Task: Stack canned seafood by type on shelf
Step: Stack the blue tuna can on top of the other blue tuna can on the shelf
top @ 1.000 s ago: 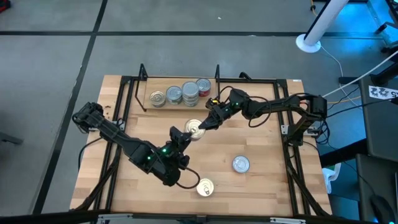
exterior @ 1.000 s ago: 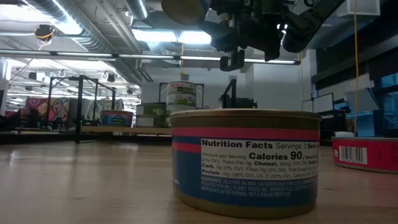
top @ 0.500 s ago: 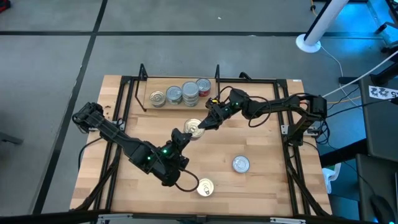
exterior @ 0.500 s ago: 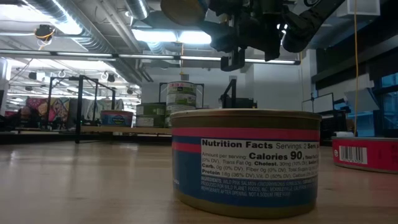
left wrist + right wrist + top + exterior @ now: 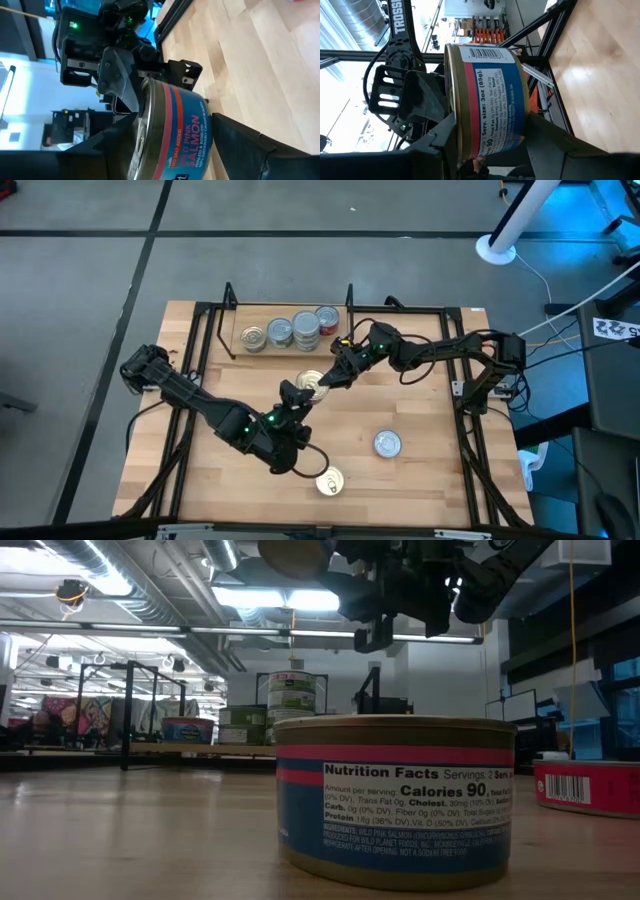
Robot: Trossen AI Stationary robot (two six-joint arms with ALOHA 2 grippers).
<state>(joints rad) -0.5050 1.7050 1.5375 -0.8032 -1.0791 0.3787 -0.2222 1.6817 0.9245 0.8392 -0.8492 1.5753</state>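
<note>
Both grippers meet at one salmon tin (image 5: 312, 386) mid-table, just in front of the shelf (image 5: 285, 340). The right gripper (image 5: 330, 379) grasps it; the left gripper (image 5: 293, 393) straddles it, grip unclear. Two more tins stand toward the near edge.

Two dark, near-black jointed arms: left arm (image 5: 190, 395), right arm (image 5: 440, 350). Small green status lights (image 5: 268, 419) near left wrist. Thin black cables looping alongside links. White "TROSSEN" lettering (image 5: 400, 17) down one black link. Matte black angular fingers (image 5: 240, 145).

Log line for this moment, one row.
stage: handover | salmon can: raised over table | right tool: gripping can | left tool: at can, grip unclear | shelf: cans stacked
</note>
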